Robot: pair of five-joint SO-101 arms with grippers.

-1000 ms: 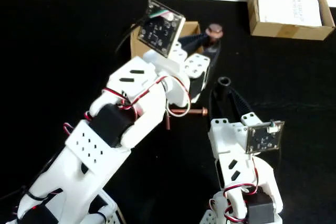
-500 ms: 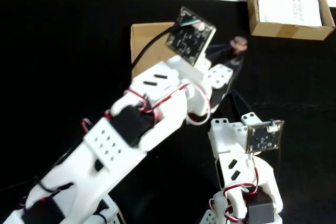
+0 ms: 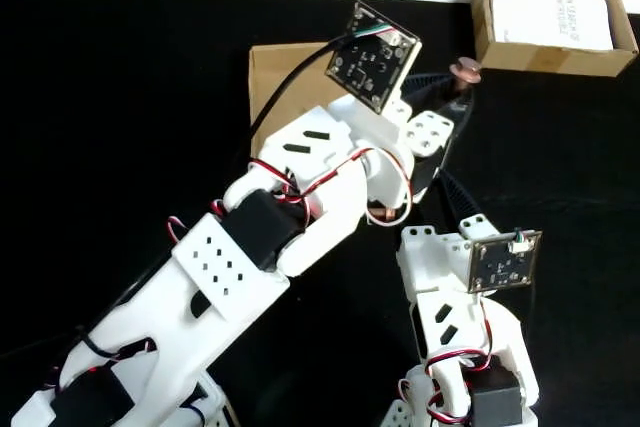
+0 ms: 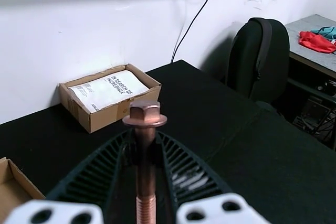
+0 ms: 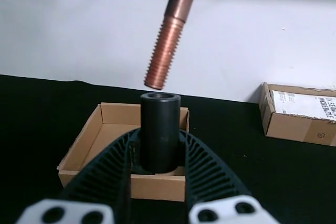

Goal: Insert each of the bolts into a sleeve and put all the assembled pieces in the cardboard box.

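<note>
Behind the sleeve sits the cardboard box, bolt overhead.

Booklet in a far carton; black chair beyond

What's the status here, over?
Left gripper shut on copper-coloured threaded bolt. Right gripper shut on upright black cylindrical sleeve. Bolt tip above sleeve, gap clear.

Left end effector and its bolt, from over the cardboard box to off its right side.
</note>
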